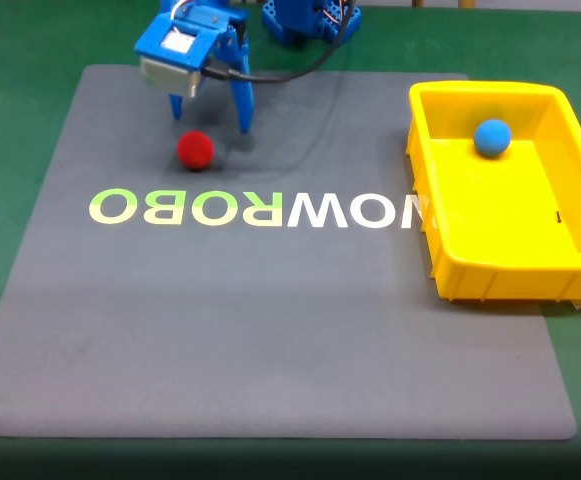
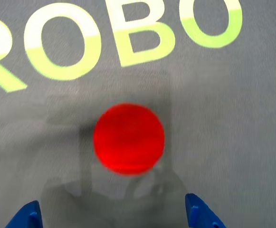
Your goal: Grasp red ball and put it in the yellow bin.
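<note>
Two balls on this setup, but the one that matters is the red ball. It's sitting on the grey mat toward the far left part in the fixed view, just above the "ROBO" end of the printed lettering, which reads upside down from that camera. In the wrist view the red ball is pretty much dead centre, a bit blurry, with the pale green and white letters running across the top of the frame beyond it.

The gripper is right behind the ball in the fixed view, blue fingers pointing down at the mat and spread apart, nothing between them. One fingertip lands to the right of the ball, the other sits just up and left of it. From the wrist camera you just get the two blue tips poking in at the bottom corners, left one and right one, with the ball ahead of them and roughly centred in the gap. It isn't touching the ball as far as I can tell.

Over on the right of the fixed view is the yellow bin, hanging partly off the mat's right edge, well apart from the red ball. The blue ball is already in it, near the far wall. Green table underneath everything.
</note>
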Controlling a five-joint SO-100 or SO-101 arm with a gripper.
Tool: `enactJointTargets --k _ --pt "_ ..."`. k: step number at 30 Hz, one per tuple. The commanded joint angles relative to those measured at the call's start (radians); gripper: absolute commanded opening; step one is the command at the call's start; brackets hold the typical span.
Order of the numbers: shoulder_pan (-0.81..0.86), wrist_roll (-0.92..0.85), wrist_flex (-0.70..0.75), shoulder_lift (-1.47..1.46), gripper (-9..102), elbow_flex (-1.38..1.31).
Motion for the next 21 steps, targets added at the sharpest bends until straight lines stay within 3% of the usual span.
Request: enactJointTargets --k 1,21 --pt "0.018 0.017 -0.031 -0.032 34 -0.106" --pt "0.008 0.046 -0.06 -0.275 33 -0.291"
